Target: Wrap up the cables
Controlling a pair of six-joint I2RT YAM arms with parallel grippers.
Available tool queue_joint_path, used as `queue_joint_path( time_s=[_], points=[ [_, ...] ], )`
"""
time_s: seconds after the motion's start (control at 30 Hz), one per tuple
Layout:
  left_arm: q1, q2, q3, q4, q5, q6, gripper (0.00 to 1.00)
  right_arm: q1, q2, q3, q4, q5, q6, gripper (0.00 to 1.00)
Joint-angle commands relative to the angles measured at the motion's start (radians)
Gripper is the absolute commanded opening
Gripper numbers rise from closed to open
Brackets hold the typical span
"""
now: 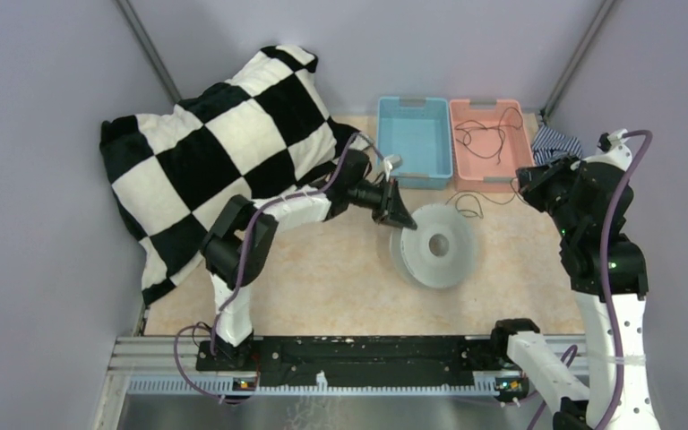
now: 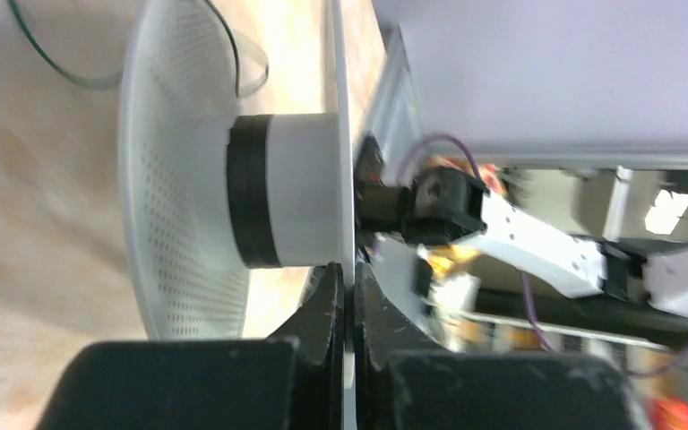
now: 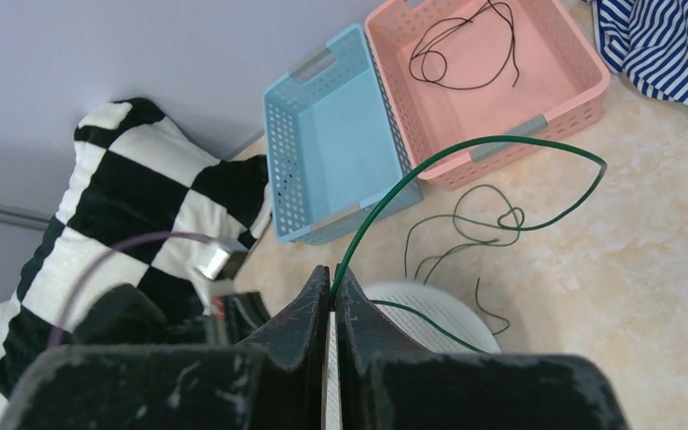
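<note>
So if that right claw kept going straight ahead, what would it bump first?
Likely the near corner of the blue basket, ahead of the right gripper, which is shut on a thin cable. Depth is unclear.

My jaws are matt black plastic, scuffed pale along the edges. The spool (image 1: 439,246) is matt plastic, its flange finely perforated. The cable (image 3: 502,137) has a smooth, faintly shiny sheath. The counter (image 1: 322,278) is smooth, marbled, softly glossy. The chequered cushion (image 1: 224,143) is plush cloth; the blue basket (image 1: 415,143) and pink basket (image 1: 518,152) are latticed plastic.
</note>
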Motion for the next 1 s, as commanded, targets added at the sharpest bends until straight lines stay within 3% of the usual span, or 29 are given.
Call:
queue_joint_path(
  time_s=[0.0,0.2,0.3,0.43,0.57,0.7,0.83,0.97],
  points=[
    [0.022,-0.22,0.348,-0.767,-0.336,0.532,0.0,-0.005,-0.004,-0.032,0.034,-0.057,-0.015,0.0],
    [0.02,-0.277,0.527,-1.104,-0.613,0.717,0.0,-0.005,0.024,-0.119,0.108,-0.23,-0.012,0.0],
    [0.014,-0.319,0.506,-1.143,-0.736,0.769,0.0,-0.005,0.024,-0.137,0.134,-0.284,-0.022,0.0],
    [-0.054,-0.388,0.401,-1.102,-0.957,0.809,0.0,-0.005,0.029,-0.145,0.146,-0.316,-0.027,0.0],
    [-0.183,-0.433,0.308,-1.023,-1.287,0.77,0.0,-0.005,0.029,-0.162,0.157,-0.325,-0.016,0.0],
    [-0.256,-0.426,0.27,-0.975,-1.404,0.674,0.0,-0.005,0.026,-0.167,0.161,-0.326,-0.006,0.0],
    [-0.354,-0.425,0.208,-0.882,-1.567,0.674,0.0,-0.005,0.022,-0.162,0.152,-0.319,-0.007,0.0],
    [-0.412,-0.426,0.162,-0.802,-1.639,0.677,0.0,-0.005,0.02,-0.163,0.152,-0.318,-0.004,0.0]
  ],
)
